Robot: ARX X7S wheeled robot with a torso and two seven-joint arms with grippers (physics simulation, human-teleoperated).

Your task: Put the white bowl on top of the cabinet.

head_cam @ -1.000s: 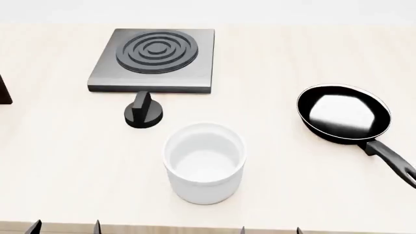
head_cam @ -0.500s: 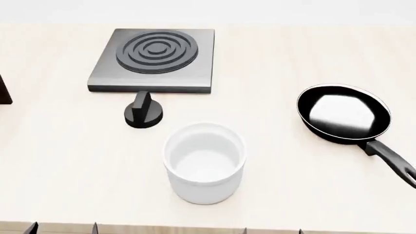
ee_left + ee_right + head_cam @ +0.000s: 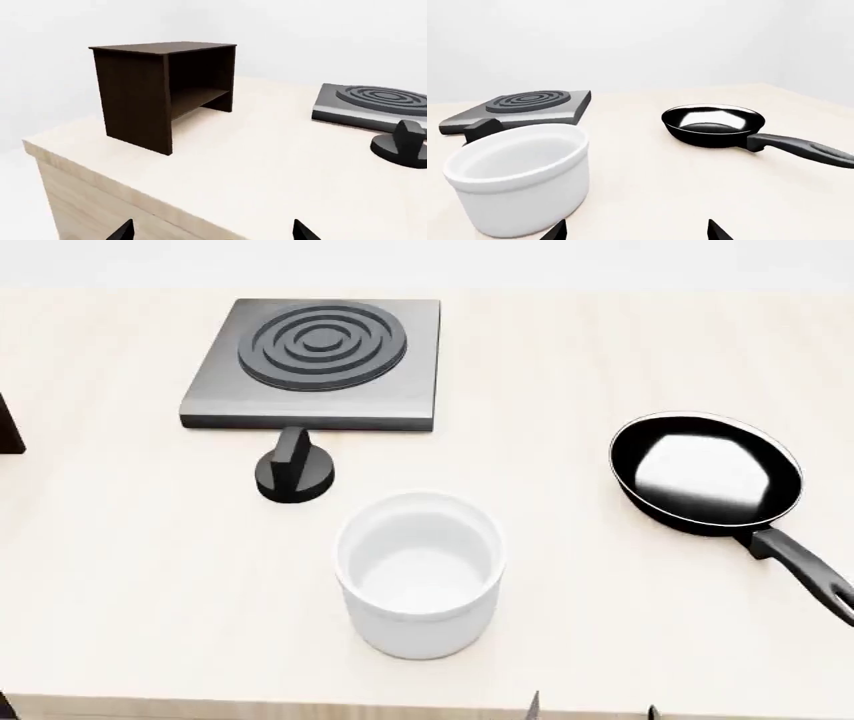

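The white bowl [image 3: 420, 575] stands upright and empty on the table near its front edge; it also shows in the right wrist view [image 3: 520, 175]. The dark brown cabinet [image 3: 163, 90] stands at the table's left end, with only a sliver of it in the head view [image 3: 7, 425]. My left gripper [image 3: 213, 235] is open and empty over the table's front-left edge, well short of the cabinet. My right gripper [image 3: 637, 234] is open and empty just in front and to the right of the bowl; its tips peek in at the bottom of the head view [image 3: 594, 710].
A grey stove plate [image 3: 320, 360] with rings sits at the back, with a black knob [image 3: 296, 468] in front of it, between the plate and the bowl. A black frying pan [image 3: 707, 475] lies to the right, with its handle pointing to the front right.
The left gripper's tips have slid left, almost out of the head view. The right gripper's tips have shifted a little to the right. The bowl has not moved.
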